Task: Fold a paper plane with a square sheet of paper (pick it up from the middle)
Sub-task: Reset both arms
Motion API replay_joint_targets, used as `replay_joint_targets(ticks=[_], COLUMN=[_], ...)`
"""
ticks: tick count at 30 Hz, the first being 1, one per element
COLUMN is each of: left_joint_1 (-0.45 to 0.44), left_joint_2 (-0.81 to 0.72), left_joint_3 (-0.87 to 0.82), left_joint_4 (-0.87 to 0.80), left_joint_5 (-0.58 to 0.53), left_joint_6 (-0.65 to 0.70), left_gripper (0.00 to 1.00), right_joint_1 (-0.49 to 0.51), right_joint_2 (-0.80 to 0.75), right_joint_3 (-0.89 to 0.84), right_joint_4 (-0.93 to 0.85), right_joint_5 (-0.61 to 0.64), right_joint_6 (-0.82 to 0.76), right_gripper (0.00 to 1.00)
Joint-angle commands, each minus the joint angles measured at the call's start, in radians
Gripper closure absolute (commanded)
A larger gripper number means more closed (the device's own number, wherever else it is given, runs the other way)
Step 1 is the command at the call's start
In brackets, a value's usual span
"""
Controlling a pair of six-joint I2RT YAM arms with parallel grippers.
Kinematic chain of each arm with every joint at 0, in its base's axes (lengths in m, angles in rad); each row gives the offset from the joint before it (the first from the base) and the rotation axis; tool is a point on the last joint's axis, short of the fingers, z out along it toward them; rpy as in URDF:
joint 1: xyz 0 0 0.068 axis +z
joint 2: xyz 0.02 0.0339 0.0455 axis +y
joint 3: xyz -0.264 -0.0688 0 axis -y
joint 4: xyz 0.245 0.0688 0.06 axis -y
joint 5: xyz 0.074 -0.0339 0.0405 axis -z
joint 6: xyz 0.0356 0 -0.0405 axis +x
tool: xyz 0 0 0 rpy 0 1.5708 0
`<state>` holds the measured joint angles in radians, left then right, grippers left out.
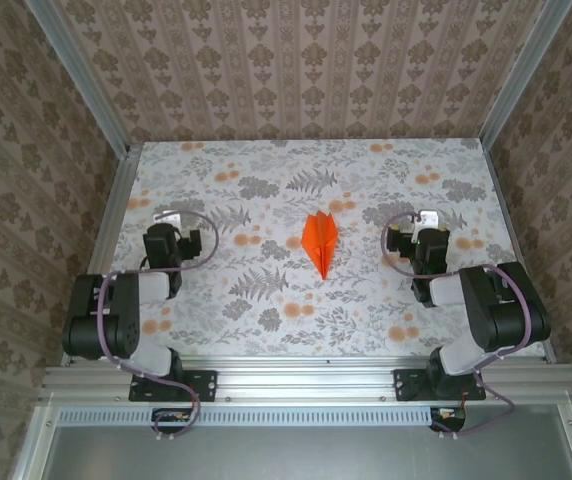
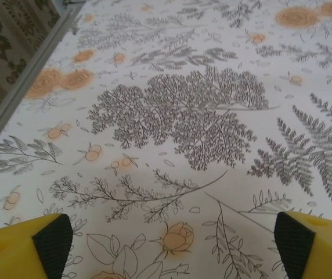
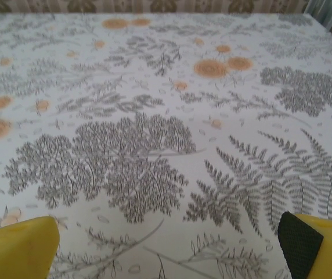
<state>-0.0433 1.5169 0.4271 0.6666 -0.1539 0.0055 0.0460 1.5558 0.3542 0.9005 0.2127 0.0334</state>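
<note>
The bright orange folded paper plane (image 1: 320, 240) lies flat near the middle of the floral-print worktop (image 1: 266, 180), with its pointed nose toward the near edge. It lies between the left end effector (image 1: 194, 243), well to its left, and the right end effector (image 1: 396, 242), well to its right. Patterned walls (image 1: 316, 70) stand along the worktop's left, right and far sides.

1. The paper plane (image 1: 320, 240) is thin orange paper, matt, with sharp creases.
2. The table (image 1: 266, 190) has a smooth, matt printed covering.
3. The frame rail (image 1: 306, 378) along the near edge is bare metal with a dull brushed sheen.
4. The left gripper (image 2: 172, 247) has fingers (image 2: 9, 253) of smooth yellow plastic and pads (image 2: 53, 241) of black, finely textured rubbery material.
</note>
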Motion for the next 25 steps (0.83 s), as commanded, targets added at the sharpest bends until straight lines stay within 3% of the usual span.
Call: replay_joint_targets(ticks=[1, 7, 25], left_joint_1=[0.018, 0.0, 0.01], left_joint_2=[0.008, 0.003, 0.002], left_joint_3=[-0.014, -0.021, -0.012], left_joint_4=[0.15, 0.157, 0.136], left_joint_5=[0.064, 0.027, 0.06], left_joint_6=[0.022, 0.031, 0.027], left_gripper=[0.0, 0.0, 0.0], right_joint_1=[-0.008, -0.008, -0.008], right_joint_2=[-0.002, -0.004, -0.004], right_joint_3=[0.019, 0.019, 0.019], right_joint_4=[0.068, 0.062, 0.063], right_joint_5=[-0.025, -0.028, -0.027], right_joint_6=[0.015, 0.014, 0.014], right_gripper=[0.0, 0.0, 0.0])
